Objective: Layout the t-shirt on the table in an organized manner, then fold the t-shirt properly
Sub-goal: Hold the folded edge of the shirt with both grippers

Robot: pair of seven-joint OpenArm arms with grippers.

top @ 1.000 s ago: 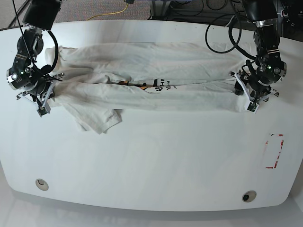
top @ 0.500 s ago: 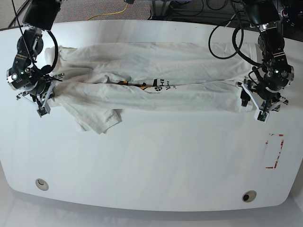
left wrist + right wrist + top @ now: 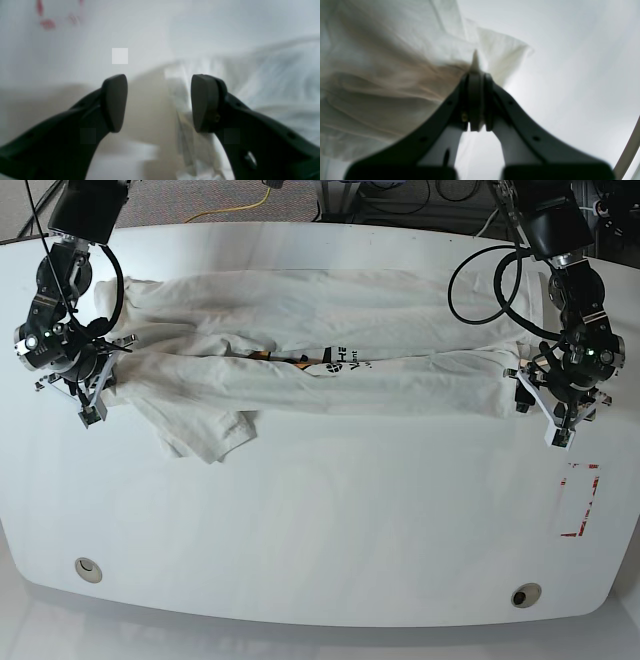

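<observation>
The white t-shirt lies stretched in a long folded band across the far half of the table. Black lettering peeks out at the fold, and a sleeve hangs toward the front left. My left gripper is at the shirt's right end. In the left wrist view it is open, with the shirt's edge lying between the jaws, near the right finger. My right gripper is at the shirt's left end. In the right wrist view it is shut on a pinch of the shirt.
A red-outlined rectangle mark lies just in front of my left gripper and shows blurred in the left wrist view. Two grommet holes sit near the front edge. Black cables loop over the back right.
My left arm has moved right and toward the front, and the shirt's right end has stretched slightly that way. My right arm and the shirt's left end have not moved.
</observation>
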